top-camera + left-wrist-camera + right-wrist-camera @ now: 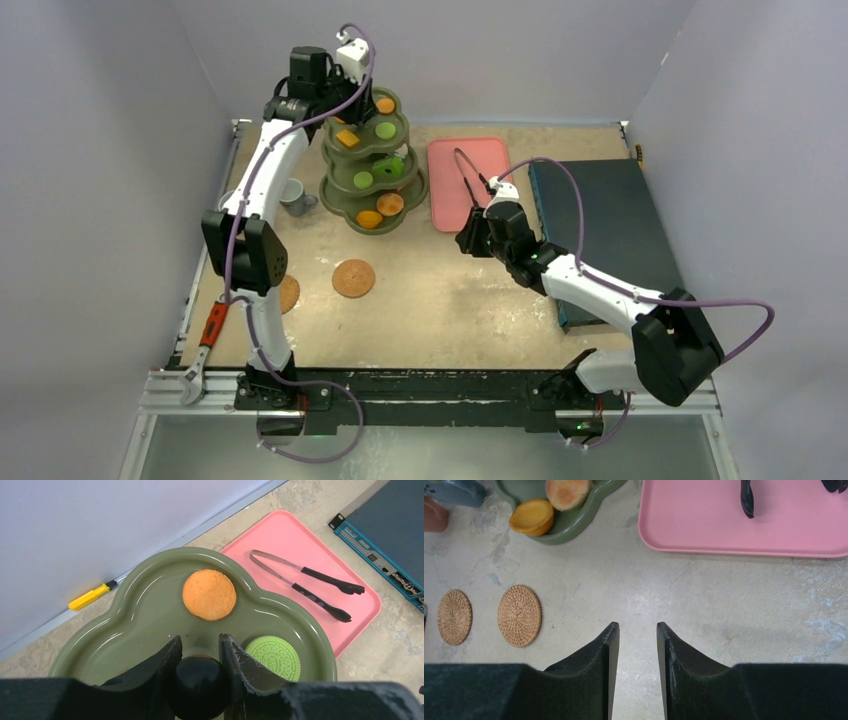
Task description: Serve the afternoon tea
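Note:
The olive three-tier stand (375, 165) stands at the back of the table with orange and green pastries on its tiers. My left gripper (200, 640) is above the top tier (140, 615), shut on the stand's black centre knob (200, 685). An orange pastry (209, 594) and a green cookie (272, 657) lie on that tier. My right gripper (637, 627) hovers open over bare table, with nothing between its fingers. Two brown coasters (519, 615) (454, 617) lie to its left. A grey-blue cup (297, 197) sits left of the stand, and a terracotta cup (434, 515) is beside it.
A pink tray (470, 180) holding black tongs (310, 582) lies right of the stand. A dark blue box (610, 230) fills the right side. An orange-handled wrench (205, 350) lies at the near left edge, and a yellow screwdriver (90, 596) by the back wall.

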